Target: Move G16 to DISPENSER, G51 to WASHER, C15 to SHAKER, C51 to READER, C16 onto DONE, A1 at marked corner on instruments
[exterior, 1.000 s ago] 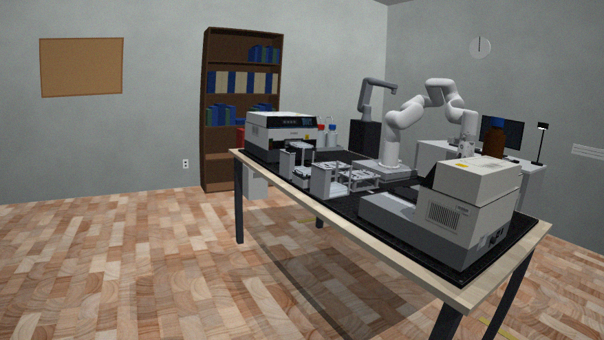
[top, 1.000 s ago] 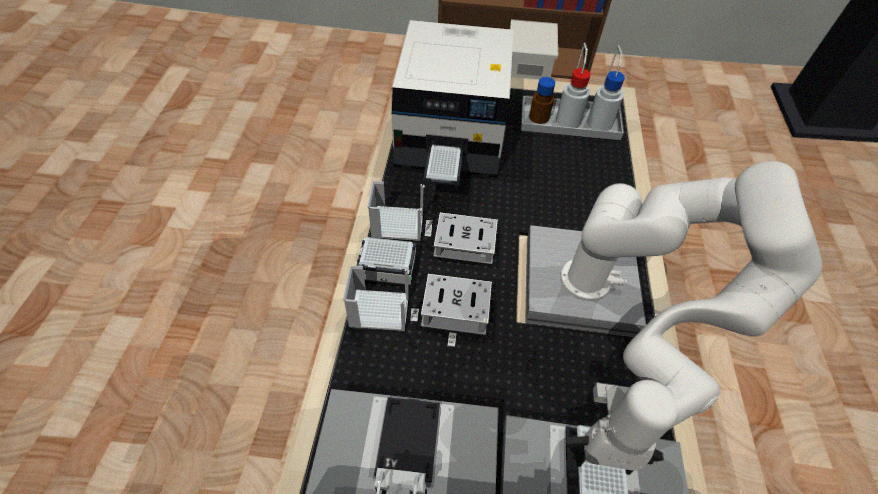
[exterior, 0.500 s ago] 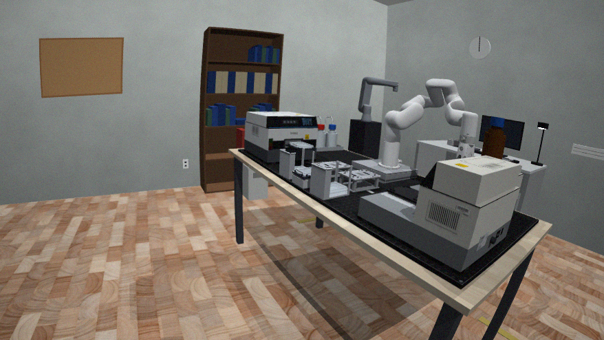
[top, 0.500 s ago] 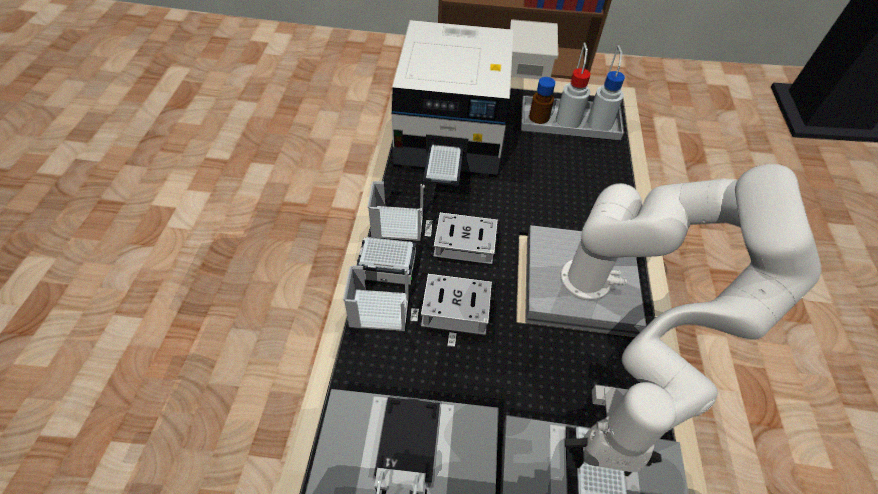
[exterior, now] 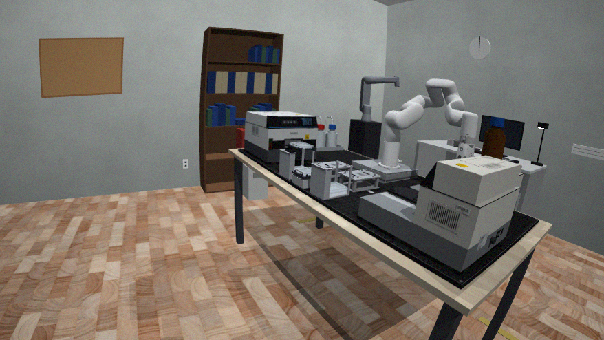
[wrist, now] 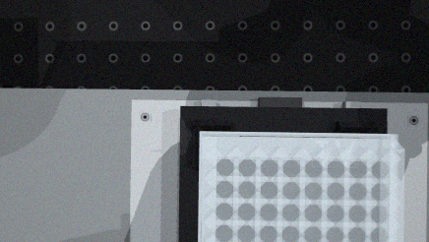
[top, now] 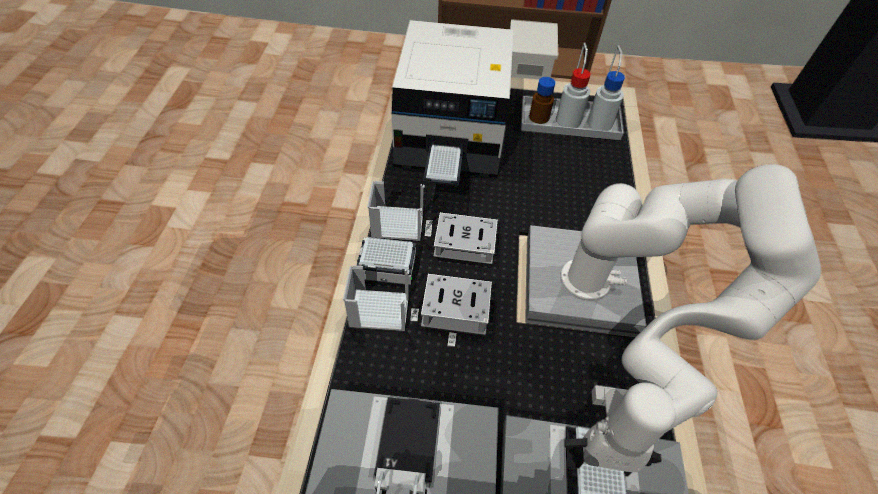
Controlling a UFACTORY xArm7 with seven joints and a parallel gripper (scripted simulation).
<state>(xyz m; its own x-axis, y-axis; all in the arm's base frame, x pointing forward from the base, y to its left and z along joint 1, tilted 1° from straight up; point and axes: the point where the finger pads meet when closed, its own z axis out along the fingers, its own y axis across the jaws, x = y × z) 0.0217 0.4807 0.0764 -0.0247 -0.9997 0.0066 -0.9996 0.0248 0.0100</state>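
My gripper (top: 604,473) is at the front right of the deck, over the right-hand front instrument (top: 540,454). It is shut on a white well plate (top: 600,480); I cannot read its label. In the wrist view the plate (wrist: 300,189) hangs over the instrument's black nest (wrist: 282,120); the fingers are out of frame. The left front instrument's nest (top: 406,436), marked A1, holds no plate. One plate lies on the reader's tray (top: 443,163). Another sits on the station (top: 386,254) between the two stack racks (top: 396,221) (top: 377,307).
Nests N6 (top: 465,233) and RG (top: 458,299) stand mid-deck with no plates on them. A bottle rack (top: 574,101) is at the back right. The arm's base (top: 586,276) stands on a grey block at the right. A tall instrument housing (exterior: 472,190) stands beside my gripper.
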